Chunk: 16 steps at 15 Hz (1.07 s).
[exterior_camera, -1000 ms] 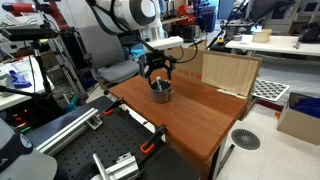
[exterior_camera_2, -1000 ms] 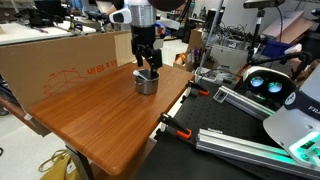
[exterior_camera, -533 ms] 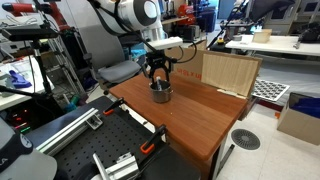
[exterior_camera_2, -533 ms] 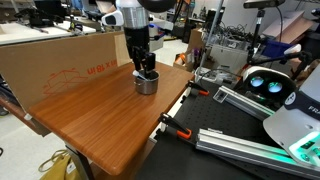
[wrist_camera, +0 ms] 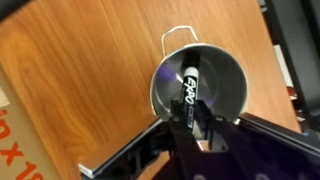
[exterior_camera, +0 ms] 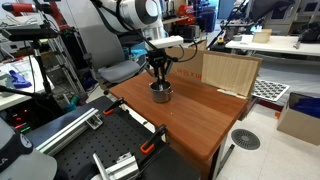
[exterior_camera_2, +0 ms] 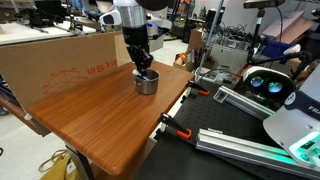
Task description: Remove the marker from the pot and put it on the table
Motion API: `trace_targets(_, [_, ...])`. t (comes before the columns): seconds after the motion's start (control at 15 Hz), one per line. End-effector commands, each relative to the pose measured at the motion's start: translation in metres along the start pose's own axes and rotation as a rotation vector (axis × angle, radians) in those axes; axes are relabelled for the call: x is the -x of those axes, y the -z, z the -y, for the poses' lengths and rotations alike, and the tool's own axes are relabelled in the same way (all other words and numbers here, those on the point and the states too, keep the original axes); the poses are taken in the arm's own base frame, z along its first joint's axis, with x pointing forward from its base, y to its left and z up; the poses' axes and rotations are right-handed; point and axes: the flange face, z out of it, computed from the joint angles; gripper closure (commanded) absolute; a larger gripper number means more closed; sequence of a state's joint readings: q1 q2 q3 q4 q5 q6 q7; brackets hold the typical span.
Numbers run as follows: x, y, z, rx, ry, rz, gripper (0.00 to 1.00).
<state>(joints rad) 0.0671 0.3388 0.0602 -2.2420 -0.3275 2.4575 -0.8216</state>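
Note:
The small silvery pot (exterior_camera: 160, 93) (exterior_camera_2: 146, 84) stands near the far end of the reddish-brown table (exterior_camera: 200, 118) (exterior_camera_2: 100, 115). In the wrist view the pot (wrist_camera: 218, 88) is seen from above, and the dark marker (wrist_camera: 188, 84) with white lettering lies inside it, leaning toward the camera. My gripper (wrist_camera: 188, 122) reaches down into the pot, and its two fingers are shut on the marker's near end. In both exterior views the gripper (exterior_camera: 159, 82) (exterior_camera_2: 144, 71) hangs straight down with its tips inside the pot, so the marker is mostly hidden there.
A big cardboard box (exterior_camera_2: 60, 60) runs along one long side of the table. A light wooden board (exterior_camera: 228, 72) stands at another edge. Orange-handled clamps (exterior_camera_2: 176, 128) grip the edge of the black metal board next to the table, beside silver metal rails. A grey chair (exterior_camera: 116, 72) stands behind the table.
The jaws were open a second ago and have closed on the marker inside the pot. The arm has sunk slightly into the pot.

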Motion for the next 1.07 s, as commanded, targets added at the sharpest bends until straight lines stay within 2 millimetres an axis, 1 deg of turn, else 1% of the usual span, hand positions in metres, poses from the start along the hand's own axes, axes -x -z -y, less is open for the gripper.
trace_targets(0.0, [-0.002, -0.003, -0.004, -0.011, 0.005, 0.021, 0.96])
trace_targets(0.2, [-0.002, -0.003, -0.004, -0.013, 0.001, 0.020, 0.95])
trace_targets(0.4, [0.001, 0.002, -0.003, 0.010, -0.029, -0.003, 0.95])
trace_targets(0.8, [0.013, 0.024, 0.005, 0.086, -0.074, -0.084, 0.95])
trace_targets(1.0, [0.018, 0.037, 0.017, 0.120, -0.095, -0.117, 0.95])
